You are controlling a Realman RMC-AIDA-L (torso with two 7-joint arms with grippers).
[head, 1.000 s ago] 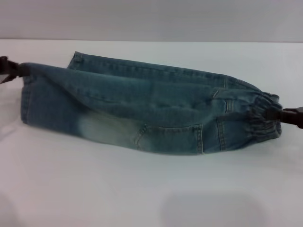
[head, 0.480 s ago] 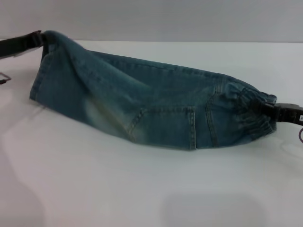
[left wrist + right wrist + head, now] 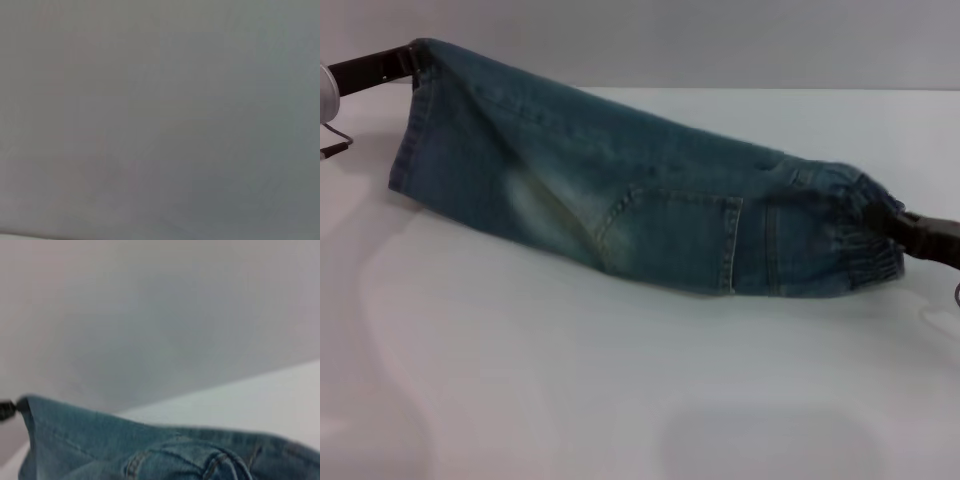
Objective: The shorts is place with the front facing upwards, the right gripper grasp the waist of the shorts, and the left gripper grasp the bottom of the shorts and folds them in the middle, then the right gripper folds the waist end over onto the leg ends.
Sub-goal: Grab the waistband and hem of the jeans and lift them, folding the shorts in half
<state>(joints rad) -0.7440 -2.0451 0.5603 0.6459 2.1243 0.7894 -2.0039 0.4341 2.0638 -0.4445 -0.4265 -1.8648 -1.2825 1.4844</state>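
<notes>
The left gripper [image 3: 408,62] is clamped on the leg ends [image 3: 412,120] of the shorts [image 3: 620,200], holding that end raised above the white table [image 3: 620,400]. The right gripper [image 3: 908,226] is closed on the waist [image 3: 860,235], low above the table. The shorts hang stretched between them, sloping down from leg ends to waist. The right wrist view adds the denim's upper edge [image 3: 150,440] against a plain grey wall [image 3: 160,305]; the left wrist view shows only blank grey.
</notes>
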